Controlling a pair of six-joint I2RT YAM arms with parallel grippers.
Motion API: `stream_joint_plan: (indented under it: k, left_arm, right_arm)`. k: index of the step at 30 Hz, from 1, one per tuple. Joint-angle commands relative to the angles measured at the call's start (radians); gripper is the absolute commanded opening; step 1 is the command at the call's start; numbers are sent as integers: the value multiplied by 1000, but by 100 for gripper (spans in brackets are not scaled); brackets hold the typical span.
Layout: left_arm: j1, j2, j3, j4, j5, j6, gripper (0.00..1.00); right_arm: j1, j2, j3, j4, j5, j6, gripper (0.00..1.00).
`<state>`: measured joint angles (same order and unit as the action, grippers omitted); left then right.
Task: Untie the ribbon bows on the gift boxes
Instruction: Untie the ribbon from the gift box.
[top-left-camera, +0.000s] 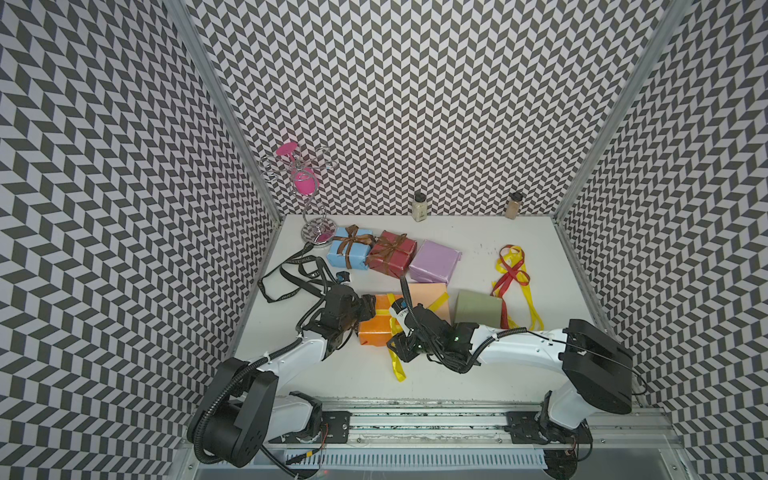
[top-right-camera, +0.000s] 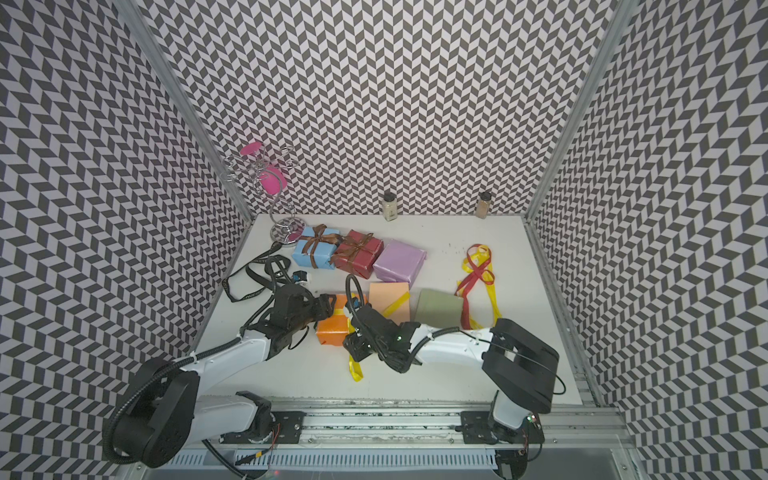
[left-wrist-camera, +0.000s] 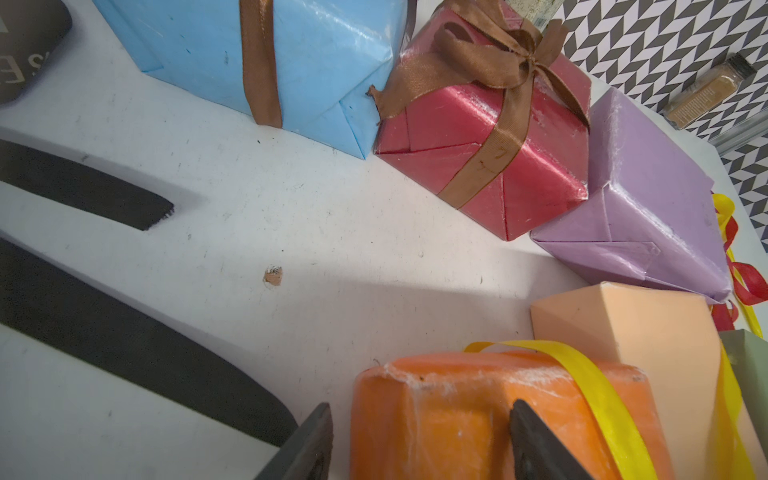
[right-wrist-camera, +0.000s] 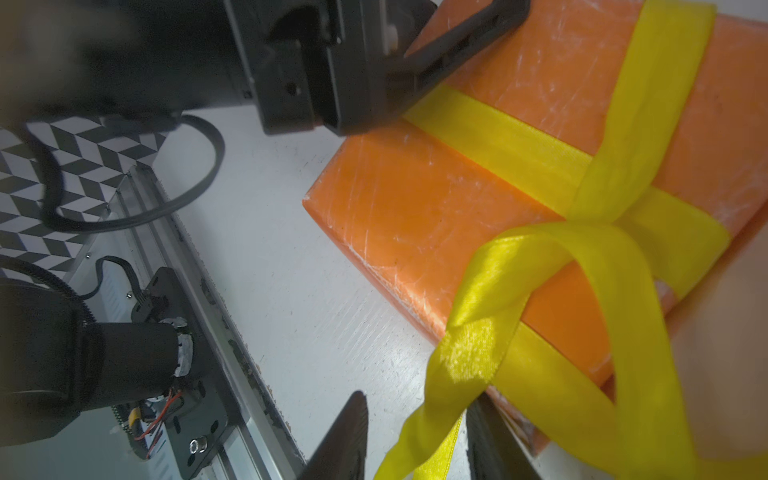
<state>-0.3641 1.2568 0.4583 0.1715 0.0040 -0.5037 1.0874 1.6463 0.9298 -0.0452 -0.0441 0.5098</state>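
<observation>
- Left gripper (top-left-camera: 368, 306): jaws wide at the far-left corner of the orange box (top-left-camera: 374, 332). One finger (right-wrist-camera: 478, 29) lies on the box top, and the other stands just off its side. I cannot tell whether it presses.
- Right gripper (right-wrist-camera: 417, 397): jaws half apart at the box's near edge. A tail of the yellow ribbon (right-wrist-camera: 519, 153) runs loose between them, not pinched.
- The orange box sits at the table's (top-left-camera: 457, 374) front middle, between the grippers. Its ribbon is still knotted, with one loop showing, and the tail end lies on the table.
- The blue box (top-left-camera: 349, 257) carries a tied brown bow (top-left-camera: 353, 239). The red box (top-left-camera: 395, 259) touches it and carries a second bow (left-wrist-camera: 511, 58).
- The lilac box (top-left-camera: 434, 262) is bare, just beside the red box.
- The peach box (top-left-camera: 428, 293) has a yellow strip (top-left-camera: 438, 302) across one corner. The green box (top-left-camera: 476, 309) beside it is bare.
- A red ribbon (top-left-camera: 512, 272) and another yellow one (top-left-camera: 516, 250) lie loose and tangled at the right.
- A black ribbon (top-left-camera: 299, 261) lies loose at the left.
</observation>
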Motion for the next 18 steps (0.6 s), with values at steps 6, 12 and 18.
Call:
stream_joint_plan:
  k: [6, 12, 18]
  left_arm:
    - [4, 10, -5, -32, -1, 16, 67]
    - [4, 13, -2, -32, -1, 15, 67]
    - [4, 19, 1, -33, -2, 17, 67]
  right_arm:
    - [-26, -5, -36, 135, -17, 7, 20]
    - [-26, -93, -82, 133, -53, -70, 0]
    - [-26, -274, -199, 50, -154, -131, 0]
